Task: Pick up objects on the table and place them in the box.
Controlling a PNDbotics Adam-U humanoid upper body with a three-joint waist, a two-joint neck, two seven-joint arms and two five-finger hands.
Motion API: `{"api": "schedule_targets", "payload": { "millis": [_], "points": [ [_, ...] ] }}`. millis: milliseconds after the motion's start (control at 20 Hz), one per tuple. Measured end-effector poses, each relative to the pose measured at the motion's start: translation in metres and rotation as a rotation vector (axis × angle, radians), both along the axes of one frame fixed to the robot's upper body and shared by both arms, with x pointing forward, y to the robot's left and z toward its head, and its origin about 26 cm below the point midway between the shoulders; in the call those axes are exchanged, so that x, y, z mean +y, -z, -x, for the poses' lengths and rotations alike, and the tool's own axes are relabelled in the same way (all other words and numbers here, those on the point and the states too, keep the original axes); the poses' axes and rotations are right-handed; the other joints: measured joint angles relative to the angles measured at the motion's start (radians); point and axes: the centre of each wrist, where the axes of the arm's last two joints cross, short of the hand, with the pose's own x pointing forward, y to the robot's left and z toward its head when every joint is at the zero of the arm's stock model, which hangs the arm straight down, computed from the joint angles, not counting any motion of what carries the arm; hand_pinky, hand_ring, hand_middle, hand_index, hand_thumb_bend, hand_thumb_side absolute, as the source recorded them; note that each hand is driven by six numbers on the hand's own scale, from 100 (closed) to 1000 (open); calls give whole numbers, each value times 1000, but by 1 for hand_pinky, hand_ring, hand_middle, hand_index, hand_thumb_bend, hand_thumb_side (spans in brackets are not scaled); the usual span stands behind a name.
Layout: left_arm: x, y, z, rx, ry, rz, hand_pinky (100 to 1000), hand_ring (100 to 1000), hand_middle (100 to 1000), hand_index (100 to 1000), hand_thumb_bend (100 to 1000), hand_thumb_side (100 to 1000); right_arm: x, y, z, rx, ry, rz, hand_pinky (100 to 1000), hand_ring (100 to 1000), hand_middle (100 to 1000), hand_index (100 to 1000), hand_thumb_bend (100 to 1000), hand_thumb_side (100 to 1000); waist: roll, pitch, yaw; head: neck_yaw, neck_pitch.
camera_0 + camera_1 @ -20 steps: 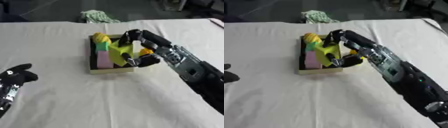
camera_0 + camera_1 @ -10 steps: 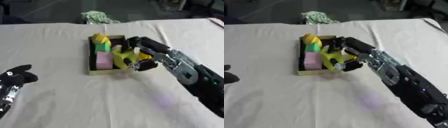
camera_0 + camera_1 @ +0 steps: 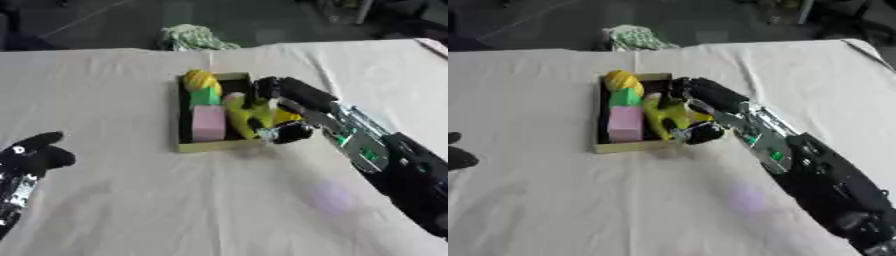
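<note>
A shallow yellow-rimmed box (image 3: pixel 210 146) lies mid-table. Inside it I see a yellow rounded object (image 3: pixel 199 80) at the far end, a green block (image 3: pixel 206 95) and a pink block (image 3: pixel 208 123). My right hand (image 3: pixel 284 102) reaches in from the right over the box's right half, its fingers and thumb curled round a yellow-green block that sits low in the box. A bit of orange-yellow shows behind the hand. My left hand (image 3: pixel 33 156) hovers at the lower left, away from the box, fingers relaxed and holding nothing.
A green and white bundle of cloth (image 3: pixel 194 37) lies at the table's far edge, behind the box. The table is covered with a pale cloth (image 3: pixel 175 200). Its right edge runs near the upper right corner.
My right hand has come down and toward the near end of the box with the yellow-green object, which now lies lower inside. The left hand has stayed where it was.
</note>
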Motion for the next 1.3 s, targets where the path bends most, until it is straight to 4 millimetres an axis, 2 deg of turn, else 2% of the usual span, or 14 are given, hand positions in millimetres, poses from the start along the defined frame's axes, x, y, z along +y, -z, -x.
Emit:
{"api": "schedule_targets", "payload": {
  "millis": [50,250,350,450,600,700,800,1100,1250,1300],
  "points": [
    [0,0,0,0,0,0,825,719,630,866,100,796,2,-1,2,-2,-1,22,608,687,589,690,100,213,-1,0,0,0,0],
    [0,0,0,1,0,0,825,719,630,866,100,797,5,-6,10,-7,-1,130,632,719,613,756,100,407,-3,0,0,0,0],
    [0,0,0,1,0,0,825,720,631,866,100,796,6,-9,13,-9,2,182,641,719,630,789,100,464,-4,0,-1,0,0],
    [0,0,0,1,0,0,825,720,631,866,100,796,7,-10,15,-4,7,231,654,718,656,840,100,506,-3,-1,-2,1,0],
    [0,0,0,1,0,0,825,720,631,866,100,795,8,-10,16,12,12,289,673,721,748,915,100,535,-3,-1,-2,1,-1],
    [0,0,0,1,-1,0,825,720,631,866,100,795,9,-9,17,25,9,314,681,721,811,949,100,518,-3,-1,-2,1,-3],
    [0,0,0,1,-1,0,826,720,631,866,100,796,11,-10,17,29,6,326,684,723,834,958,100,483,-3,-1,-2,1,-8],
    [0,0,0,1,-1,0,826,721,632,866,100,797,13,-12,19,7,15,331,688,740,852,967,100,304,-3,-1,-2,1,-9],
    [0,0,0,1,-1,0,826,721,632,866,100,796,15,-12,19,-19,23,339,693,756,872,975,100,273,-4,-1,-1,1,-9],
    [0,0,0,1,-1,0,826,721,632,866,100,796,16,-12,19,-31,25,345,698,766,881,979,100,301,-4,-1,-1,1,-10]
  ]
}}
